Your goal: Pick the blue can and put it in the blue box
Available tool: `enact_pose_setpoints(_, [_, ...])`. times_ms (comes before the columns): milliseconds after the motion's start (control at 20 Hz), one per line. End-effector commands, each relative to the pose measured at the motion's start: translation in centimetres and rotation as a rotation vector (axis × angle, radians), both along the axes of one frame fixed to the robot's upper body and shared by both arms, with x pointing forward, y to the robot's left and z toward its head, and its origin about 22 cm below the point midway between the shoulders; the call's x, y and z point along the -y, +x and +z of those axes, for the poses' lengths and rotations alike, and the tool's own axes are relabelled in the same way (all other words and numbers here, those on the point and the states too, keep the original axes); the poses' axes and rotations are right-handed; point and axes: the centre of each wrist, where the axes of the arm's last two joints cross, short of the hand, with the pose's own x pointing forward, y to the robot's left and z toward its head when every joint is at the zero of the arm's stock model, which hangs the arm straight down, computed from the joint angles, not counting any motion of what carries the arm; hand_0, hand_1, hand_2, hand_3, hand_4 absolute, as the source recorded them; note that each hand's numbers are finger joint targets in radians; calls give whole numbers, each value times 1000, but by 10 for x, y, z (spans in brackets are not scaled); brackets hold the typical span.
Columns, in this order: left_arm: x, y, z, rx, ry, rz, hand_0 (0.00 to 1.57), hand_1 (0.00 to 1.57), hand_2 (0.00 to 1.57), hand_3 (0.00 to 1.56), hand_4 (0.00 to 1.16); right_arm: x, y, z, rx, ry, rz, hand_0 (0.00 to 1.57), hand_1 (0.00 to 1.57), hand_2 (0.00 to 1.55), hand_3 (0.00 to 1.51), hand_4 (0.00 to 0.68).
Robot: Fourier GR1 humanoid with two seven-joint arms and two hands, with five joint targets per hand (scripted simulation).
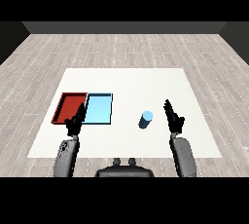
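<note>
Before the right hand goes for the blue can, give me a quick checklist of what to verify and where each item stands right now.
1. blue can upright on the white table: ok.
2. right hand open, fingers straight, nothing held: ok.
3. Path from the right hand to the can free of other things: ok; the can stands just to the hand's left, apart from it.
4. light blue tray holds nothing: ok.
5. left hand out of the way: ok; it sits over the seam between the red tray and the light blue tray, at their near edge.
6. Height of the right hand above the table: cannot tell.
</note>
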Motion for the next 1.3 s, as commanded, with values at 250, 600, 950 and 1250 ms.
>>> enact_pose_setpoints(250, [2,-10,4,-11,-57,15,0,0,0,0,0,-23,-34,-40,-143,29,-13,0,0,0,0,0])
enact_pose_setpoints(600, [10,-3,-8,364,-88,20,0,0,0,0,0,-40,-13,-25,219,175,194,0,0,0,0,0])
enact_pose_setpoints(950, [19,-23,-14,365,-104,-1,0,0,0,0,0,-38,-53,-52,227,195,181,0,0,0,0,0])
enact_pose_setpoints(1250, [1,-21,-21,381,-97,2,0,0,0,0,0,-20,-28,-27,240,196,175,0,0,0,0,0])
